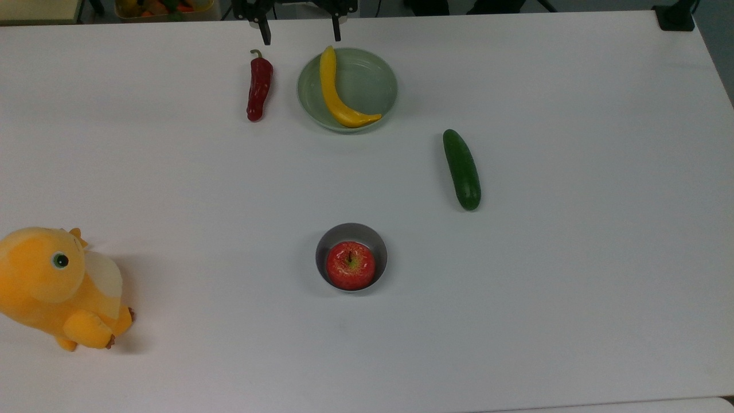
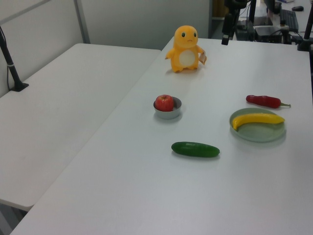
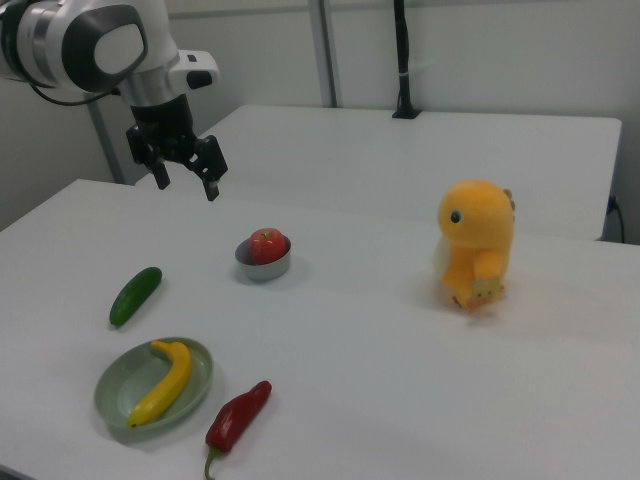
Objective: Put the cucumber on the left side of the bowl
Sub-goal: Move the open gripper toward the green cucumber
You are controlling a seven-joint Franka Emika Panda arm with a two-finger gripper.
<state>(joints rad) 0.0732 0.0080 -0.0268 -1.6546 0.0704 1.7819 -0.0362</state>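
Observation:
The dark green cucumber lies flat on the white table, apart from everything else. In the top view it is up and to the right of the small grey metal bowl. That bowl holds a red apple. My gripper hangs open and empty in the air. It is at the top view's upper edge, far from the cucumber. In the right view it hovers above the table, higher than the cucumber and the bowl.
A pale green dish holds a curved yellow fruit. A red chilli lies beside it. An orange plush toy stands at the top view's lower left. A second white table adjoins.

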